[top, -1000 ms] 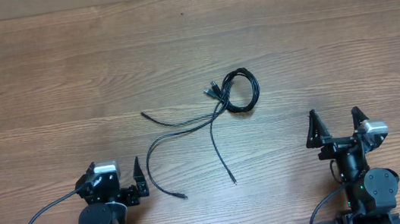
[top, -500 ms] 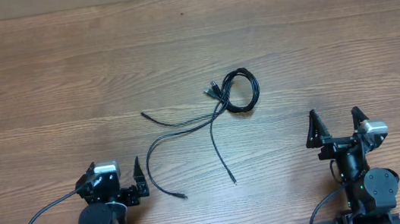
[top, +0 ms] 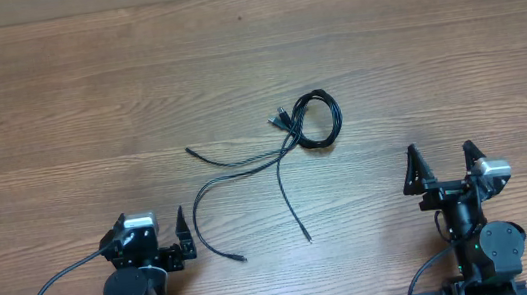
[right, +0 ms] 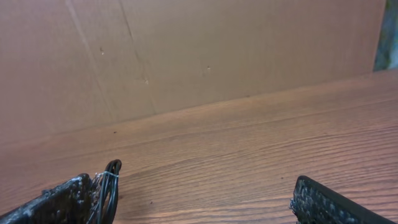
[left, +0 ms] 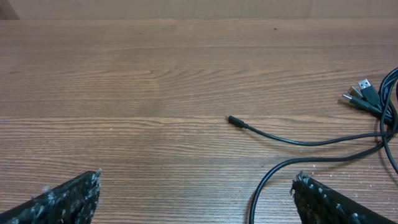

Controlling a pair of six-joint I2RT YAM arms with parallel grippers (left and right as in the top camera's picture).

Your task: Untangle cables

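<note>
At the near edge of the desk the left gripper sat low, its jaws spread wide with nothing between them. The right gripper stood at the opposite near corner, jaws likewise spread and holding nothing.

Between the two arms and a little beyond them, the cables lay flat on the wood, touched by neither gripper. Two loose tails ended nearest the arms. One curved back toward the left gripper and the other ran straight down the middle. Further out, the strands crossed one another, and a third end pointed left. Beyond the crossing the wires wound into a small loop, with a cluster of plugs just beside it. Behind the far edge of the desk stood a cardboard panel.
</note>
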